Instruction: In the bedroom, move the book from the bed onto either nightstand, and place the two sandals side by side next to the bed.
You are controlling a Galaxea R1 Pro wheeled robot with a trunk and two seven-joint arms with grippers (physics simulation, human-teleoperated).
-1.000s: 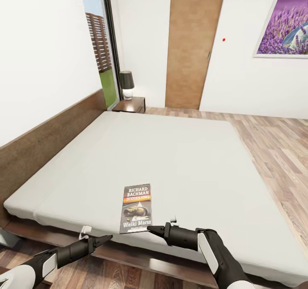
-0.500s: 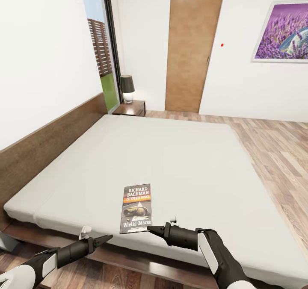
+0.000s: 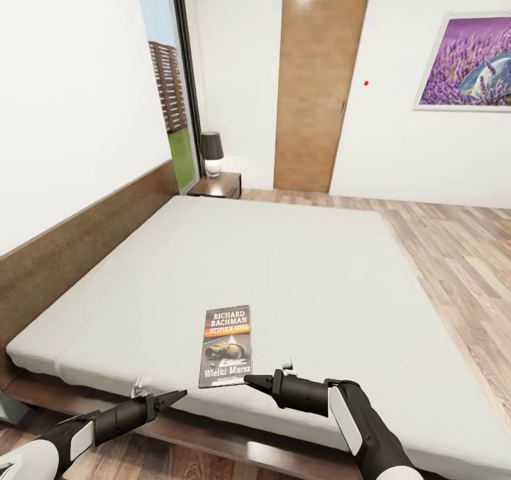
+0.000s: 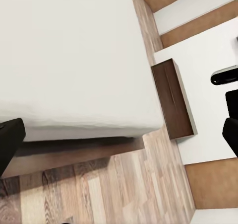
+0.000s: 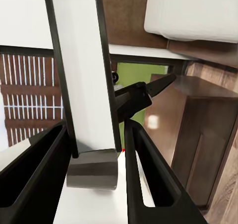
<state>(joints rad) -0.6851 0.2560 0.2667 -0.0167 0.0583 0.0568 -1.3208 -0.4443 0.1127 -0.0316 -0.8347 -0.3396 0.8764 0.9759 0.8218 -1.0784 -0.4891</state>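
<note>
Head view takes in the bedroom first: white walls, a wood-plank floor (image 3: pixel 454 253), a brown door (image 3: pixel 316 89) at the far side, a tall dark-framed window (image 3: pixel 170 82) to its left and a lavender picture (image 3: pixel 465 61) on the right wall. Most of what I see is the bed (image 3: pixel 284 274), a pale grey mattress on a dark wood frame with its headboard (image 3: pixel 78 246) along the left wall. At the far corner of the bed stands the nightstand (image 3: pixel 216 184), carrying a dark-shaded lamp (image 3: pixel 211 146).

Over the front edge of the mattress hangs the book (image 3: pixel 227 345), cover up, its title end toward me. My right gripper (image 3: pixel 254 381) holds the book by its near right corner, between its fingers. My left gripper (image 3: pixel 170 397) hangs lower, off the mattress edge over the bed frame, its fingers wide open and empty.

From the left wrist I see the mattress corner, the floor and a long dark-wood cabinet (image 4: pixel 172 99) against the wall.
</note>
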